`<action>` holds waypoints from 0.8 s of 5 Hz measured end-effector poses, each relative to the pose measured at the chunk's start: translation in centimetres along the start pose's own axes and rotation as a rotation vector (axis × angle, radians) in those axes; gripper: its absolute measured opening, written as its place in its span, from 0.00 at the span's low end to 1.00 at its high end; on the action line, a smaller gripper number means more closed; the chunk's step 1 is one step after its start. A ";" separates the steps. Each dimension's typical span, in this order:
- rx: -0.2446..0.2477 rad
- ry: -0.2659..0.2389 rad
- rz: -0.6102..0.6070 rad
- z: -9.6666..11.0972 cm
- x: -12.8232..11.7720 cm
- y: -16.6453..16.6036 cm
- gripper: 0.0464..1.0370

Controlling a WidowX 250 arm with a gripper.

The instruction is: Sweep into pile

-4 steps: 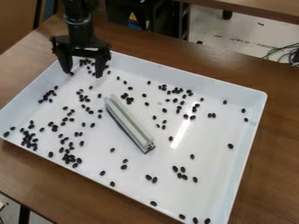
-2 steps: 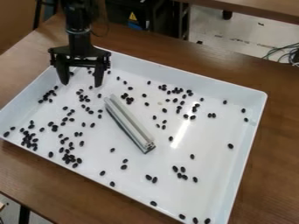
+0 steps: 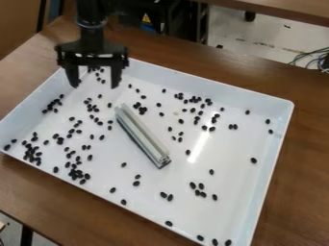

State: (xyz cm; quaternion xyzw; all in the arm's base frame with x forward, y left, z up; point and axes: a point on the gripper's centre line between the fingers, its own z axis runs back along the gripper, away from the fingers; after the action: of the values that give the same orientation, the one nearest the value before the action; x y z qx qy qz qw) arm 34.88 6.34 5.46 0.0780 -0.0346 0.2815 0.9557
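With the gripper (image 3: 95, 86) spread empty beyond the far end of the bar (image 3: 143, 137), which lies amid beans (image 3: 74, 174) on both sides, centre over it and pinch squarely across (a skewed grip would likely twist mid-sweep).

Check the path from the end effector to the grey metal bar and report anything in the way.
Nothing visible rises between the end effector and the grey metal bar. Only low, scattered black beans lie on the white tray between them, and they seem unlikely to block the approach.
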 end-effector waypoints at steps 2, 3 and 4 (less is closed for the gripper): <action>-0.111 -0.036 0.005 0.4 -4.8 -4.5 0.96; -0.129 -0.025 0.039 -0.2 -5.6 -4.8 0.96; -0.186 -0.020 0.076 -0.8 -5.9 -5.7 0.96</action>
State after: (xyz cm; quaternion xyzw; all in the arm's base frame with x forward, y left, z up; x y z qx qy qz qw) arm 33.05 -1.40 3.24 -0.0094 -0.0733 0.3124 0.9471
